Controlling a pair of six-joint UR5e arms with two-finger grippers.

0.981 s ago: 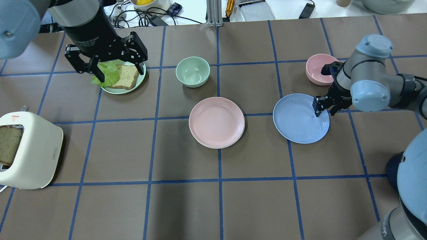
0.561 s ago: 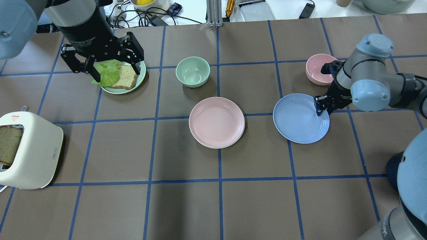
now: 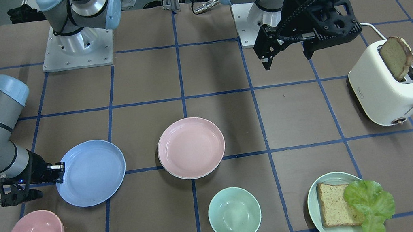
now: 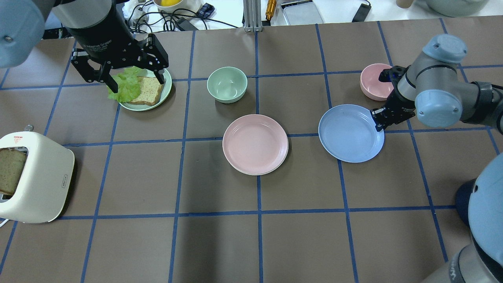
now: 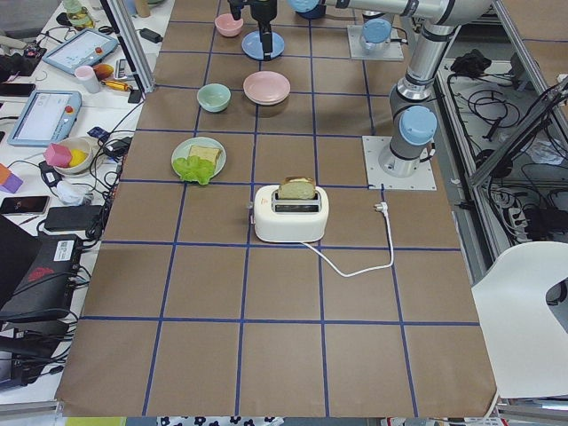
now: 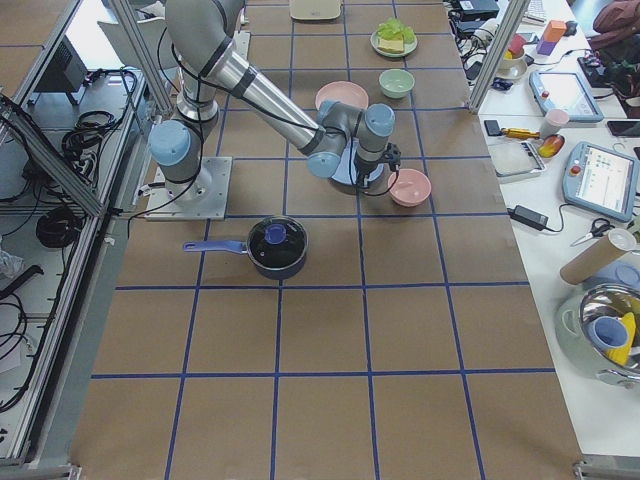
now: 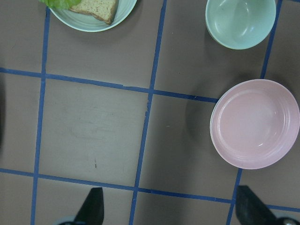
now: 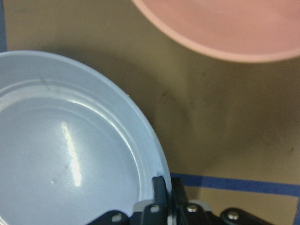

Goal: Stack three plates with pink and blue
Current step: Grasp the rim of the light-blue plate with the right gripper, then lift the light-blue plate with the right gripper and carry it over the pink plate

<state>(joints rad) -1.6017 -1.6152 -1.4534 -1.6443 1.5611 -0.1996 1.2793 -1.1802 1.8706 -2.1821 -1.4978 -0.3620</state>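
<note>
The light blue plate [image 4: 349, 133] is held by its right rim; it also shows in the front view [image 3: 90, 173] and the right wrist view [image 8: 70, 154]. My right gripper [image 4: 378, 122] is shut on that rim [image 8: 161, 187]. The pale pink plate [image 4: 255, 144] lies flat at the table's middle, to the left of the blue one, apart from it. My left gripper [image 4: 136, 83] is open and empty, held high over the far left; its wrist view shows the pink plate [image 7: 255, 124] below. The cream-white plate is not in view.
A pink bowl [image 4: 375, 80] stands just beyond my right gripper. A mint-green bowl [image 4: 227, 84] stands beyond the pink plate. A pale green plate [image 4: 163, 94] with bread and lettuce lies beyond my left gripper. A toaster [image 4: 37, 177] stands at the near left. A dark pot [image 6: 275, 245] sits behind my right arm.
My right gripper has closed on the blue plate's rim and moved it a little toward the far side and left. My left gripper has shifted slightly.
</note>
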